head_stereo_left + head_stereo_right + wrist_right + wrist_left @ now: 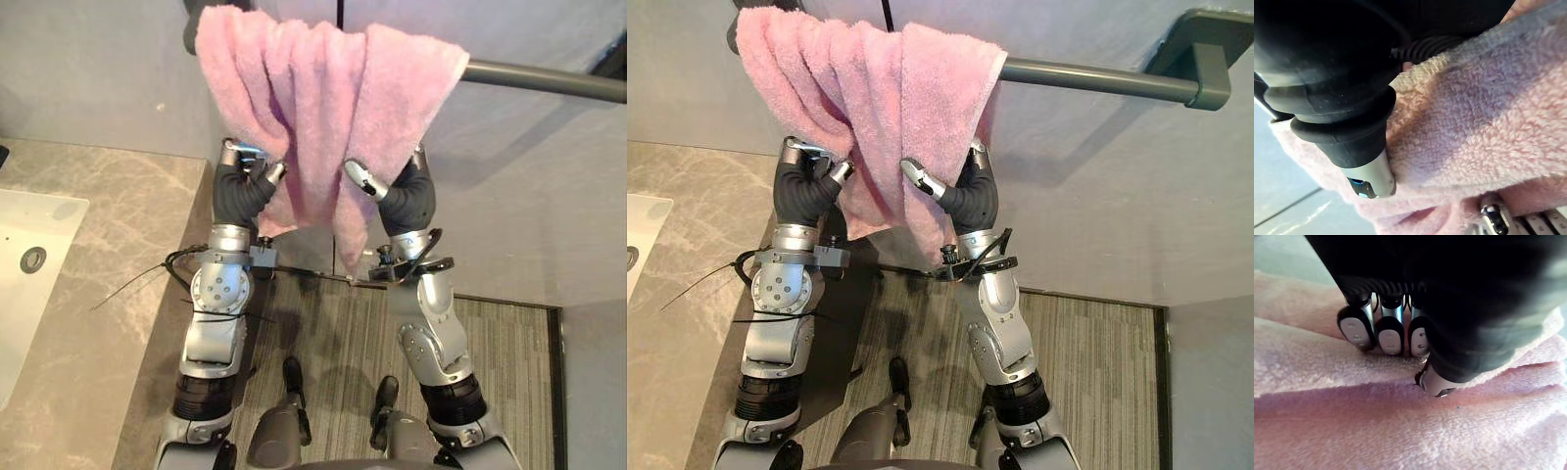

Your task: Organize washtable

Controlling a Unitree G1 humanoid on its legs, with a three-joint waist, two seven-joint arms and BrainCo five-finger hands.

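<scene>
Left eye view: pink towel (pixel 323 98) over rail (pixel 549 78), left hand (pixel 243 186) and right hand (pixel 409 196) pinch-tight on its folds.

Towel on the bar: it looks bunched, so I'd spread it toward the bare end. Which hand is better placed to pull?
Right, probably. The right hand pinches the pink towel at the edge nearest the bare bar; the left hand grips the far side.

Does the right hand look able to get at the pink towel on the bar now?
Likely yes: the right hand is at the pink towel over the grey bar, thumb in front of the cloth, fingers behind it; nothing stands between.
</scene>
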